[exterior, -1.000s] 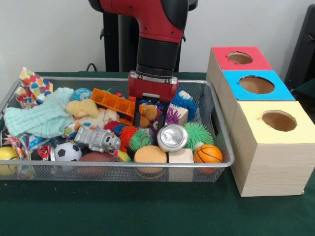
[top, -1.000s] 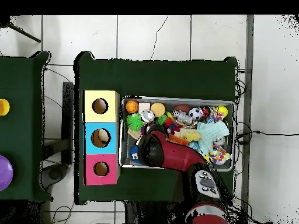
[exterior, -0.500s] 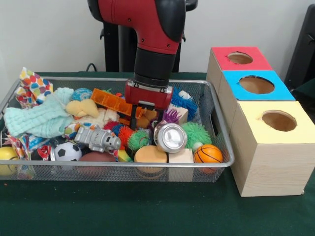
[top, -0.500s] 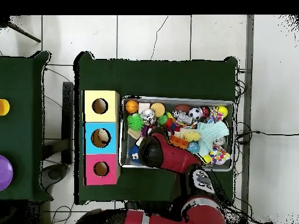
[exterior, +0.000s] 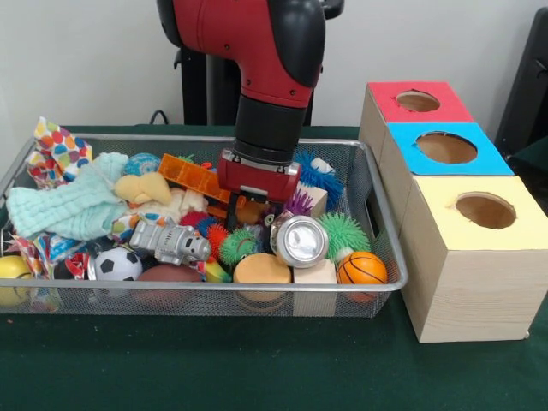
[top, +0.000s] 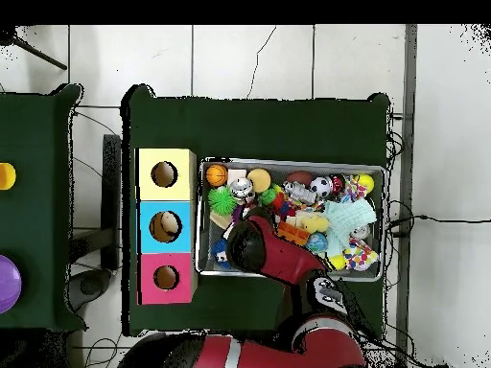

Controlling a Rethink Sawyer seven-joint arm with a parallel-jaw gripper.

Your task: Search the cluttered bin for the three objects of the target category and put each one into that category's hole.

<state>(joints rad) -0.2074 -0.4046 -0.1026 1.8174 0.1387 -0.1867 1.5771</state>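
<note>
The silver wire-mesh bin [exterior: 380, 205] holds a heap of toys and fills the left and middle of the front view; it also shows in the overhead view [top: 288, 162]. The red-topped box's round hole [exterior: 418, 101] is at the far right, behind the blue and yellow boxes, and shows in the overhead view [top: 166, 278]. My gripper [exterior: 250, 214] is low in the bin's middle, down among the toys over a brown plush [exterior: 252, 207], just behind a silver can [exterior: 301, 240]. The arm hides it from overhead.
Around the gripper lie an orange block toy [exterior: 195, 178], a silver robot toy [exterior: 171, 242], spiky balls [exterior: 346, 233], a basketball [exterior: 361, 268], a soccer ball [exterior: 116, 264] and a mint cloth [exterior: 68, 205]. Blue box [exterior: 446, 147] and yellow box [exterior: 484, 210] stand right of the bin.
The gripper has come down lower into the toys at the bin's middle. The silver can has shifted slightly.
</note>
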